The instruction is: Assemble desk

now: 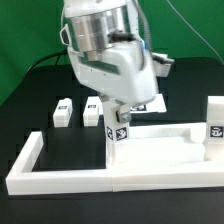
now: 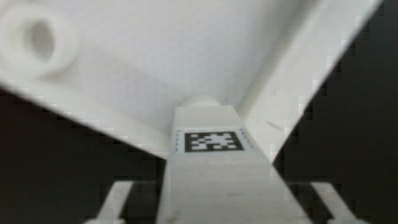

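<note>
The white desk top [image 1: 165, 152] lies at the exterior view's right, its raised rim up. In the wrist view it fills the upper middle, with a corner hole [image 2: 39, 40]. One white leg [image 1: 118, 138] with a tag stands upright at the top's near left corner, against the rim; it also shows in the wrist view [image 2: 217, 165]. My gripper [image 1: 118, 110] is over this leg, a finger on each side. In the wrist view the gripper [image 2: 221, 200] has dark gaps between the fingers [image 2: 121, 202] and the leg, but it is closed on the leg. Two more legs [image 1: 63, 112] [image 1: 92, 110] lie behind at left. Another leg [image 1: 215, 125] stands at right.
A white bar frame [image 1: 28, 160] borders the work area at the exterior view's left and front [image 1: 70, 183]; the desk top sits against it. The marker board [image 1: 152, 103] lies behind the arm, mostly hidden. The table is black.
</note>
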